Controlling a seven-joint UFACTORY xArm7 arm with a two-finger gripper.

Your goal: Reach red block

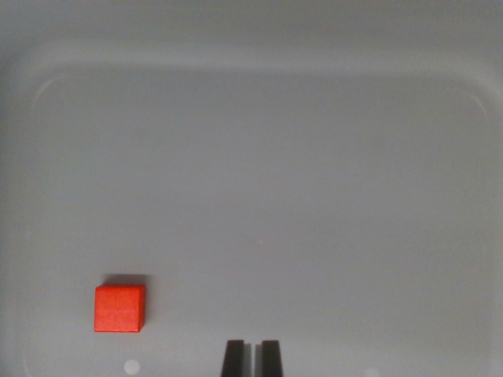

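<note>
Bottom edge of frame, just right of centre: gripper point(252, 360), only the two dark fingertips showing. They sit nearly together w/ a thin sliver of gap between, nothing in it. So shut or close to it, holding nothing.

Next up, lower left of frame: red block point(120, 308). It sits flat on the tray floor, well apart from the fingertips and to their left, a bit higher in the frame. Looks like a small cube: bright red top face, roughly square, edges about in line w/ the frame edges, a thin dark shadow along its far side. Surface looks matte and plain, no marks I can make out. Nothing touching it.

Near the bottom edge, two faint pale spots on the floor, one just below the block, one toward the right. Can't tell what they are.

Beyond that, the rest of the frame is the grey tray point(259, 67), bare floor through the middle, rounded rim curving across the top w/ corners at upper left and upper right. Nothing else in it.

Step in hand, as I judge it: approach, not yet at the block. Next move prob needs a shift toward the wrist view's left and a little forward to bring the tips over the block, then down. For reach only, the closed tips may do.
</note>
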